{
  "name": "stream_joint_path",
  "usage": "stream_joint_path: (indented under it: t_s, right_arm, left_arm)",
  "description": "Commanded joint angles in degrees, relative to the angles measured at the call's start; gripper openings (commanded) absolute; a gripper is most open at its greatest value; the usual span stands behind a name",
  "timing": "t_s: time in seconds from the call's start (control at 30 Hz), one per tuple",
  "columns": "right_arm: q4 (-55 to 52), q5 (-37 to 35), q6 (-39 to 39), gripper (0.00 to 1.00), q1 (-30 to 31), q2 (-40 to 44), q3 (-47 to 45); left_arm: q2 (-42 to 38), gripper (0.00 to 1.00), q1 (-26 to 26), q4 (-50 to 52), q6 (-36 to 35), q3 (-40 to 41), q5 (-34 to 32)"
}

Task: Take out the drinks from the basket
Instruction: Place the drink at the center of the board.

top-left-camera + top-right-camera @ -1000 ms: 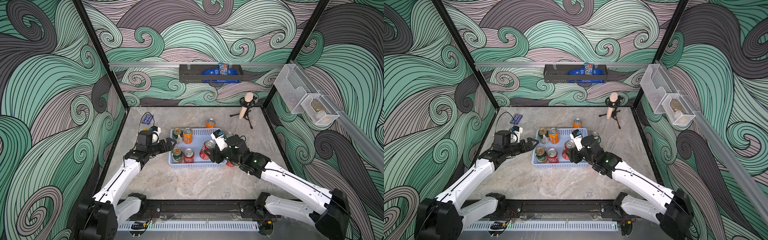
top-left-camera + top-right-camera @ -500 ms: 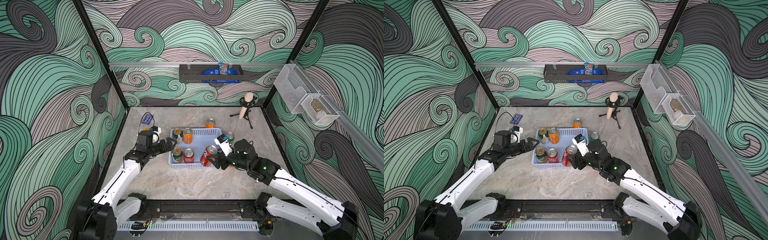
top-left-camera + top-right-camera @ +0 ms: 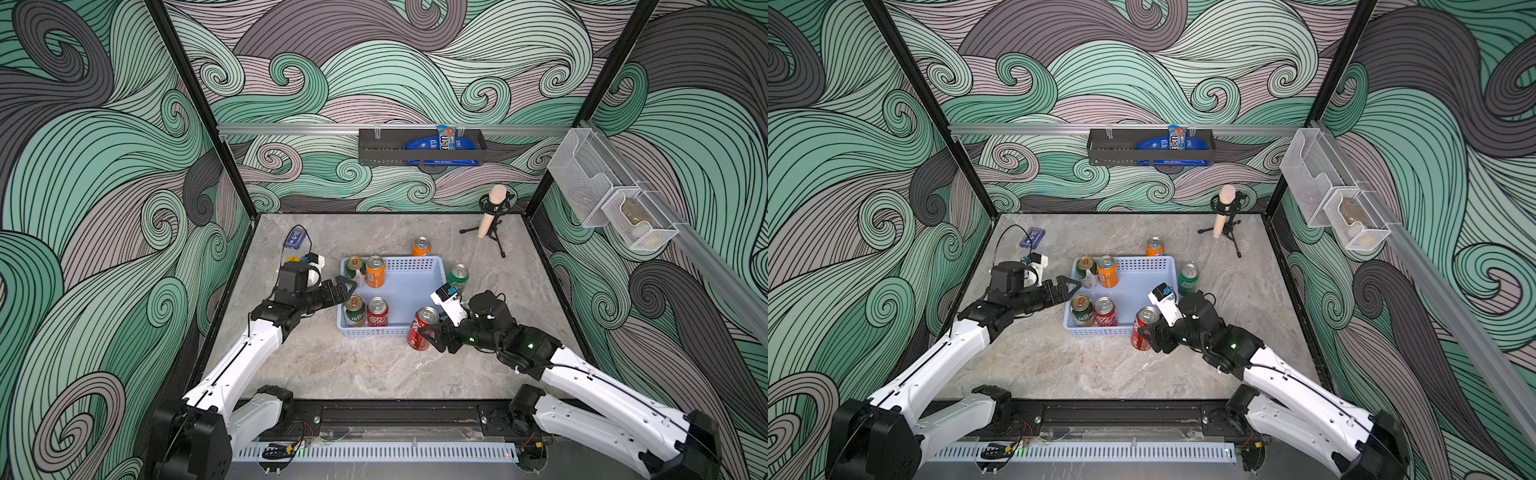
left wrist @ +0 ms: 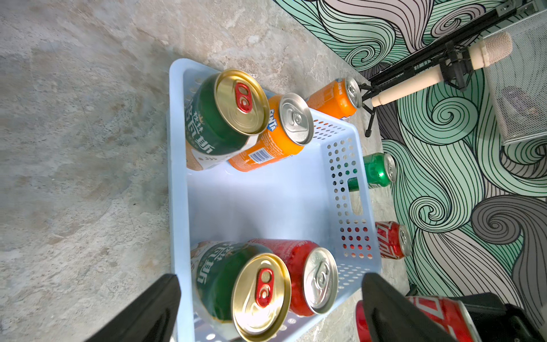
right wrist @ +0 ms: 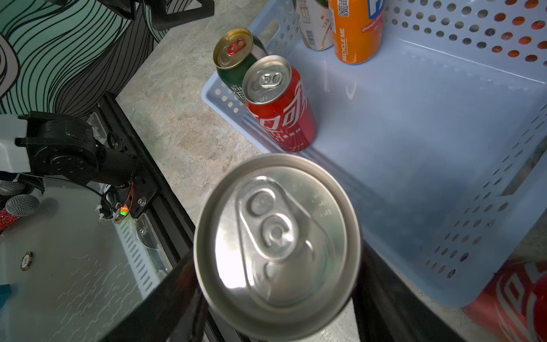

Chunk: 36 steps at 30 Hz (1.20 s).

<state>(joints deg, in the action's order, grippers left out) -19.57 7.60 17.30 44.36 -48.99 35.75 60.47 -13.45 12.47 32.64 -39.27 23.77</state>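
Note:
The light-blue basket (image 3: 436,277) (image 4: 177,165) holds two gold-topped green-and-cream cans (image 3: 354,266) (image 3: 354,311), an orange can (image 3: 375,272) and a red can (image 3: 377,312). Outside it stand an orange can (image 3: 421,246) behind, a bright green can (image 3: 458,277) to the right, and a red can (image 4: 392,239) past the right wall. My right gripper (image 3: 428,332) (image 5: 278,266) is shut on another red can (image 3: 420,330) (image 5: 276,237), tilted just outside the basket's front right corner. My left gripper (image 3: 347,286) (image 4: 269,278) is open at the basket's left rim, above the near gold-topped can (image 4: 260,296).
A microphone on a small tripod (image 3: 490,216) stands at the back right. A blue device with a cable (image 3: 296,240) lies at the back left. A black wall rack (image 3: 422,145) and white mesh bins (image 3: 615,199) hang on the walls.
My right gripper has carried the red can out of the basket, over its front right corner, and down towards the table. The left arm has not moved.

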Motion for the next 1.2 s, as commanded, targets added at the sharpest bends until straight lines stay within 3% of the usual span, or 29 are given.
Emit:
stream_joint_path:
  t_s: [0.0, 0.53, 0.87, 1.17]
  right_arm:
    - [4.4, -0.6, 0.3, 0.53, 0.4, 1.0, 0.6]
    - [3.0, -10.2, 1.1, 0.52, 4.0, -3.9, 0.7]
    - [4.8, -19.4, 6.5, 0.52, 7.6, -0.2, -4.7]
    - [7.8, -22.2, 8.7, 0.51, 8.7, 5.6, -10.7]
  left_arm:
    - [-0.6, 0.98, -0.9, 0.5, 0.3, -2.6, -0.9]
    - [-0.9, 0.98, -1.8, 0.9, -0.2, -2.2, -2.5]
    - [-1.5, 0.98, -1.9, -1.2, 0.1, -0.1, -2.7]
    - [-3.0, 0.98, -2.1, -3.0, 0.4, 1.7, -2.9]
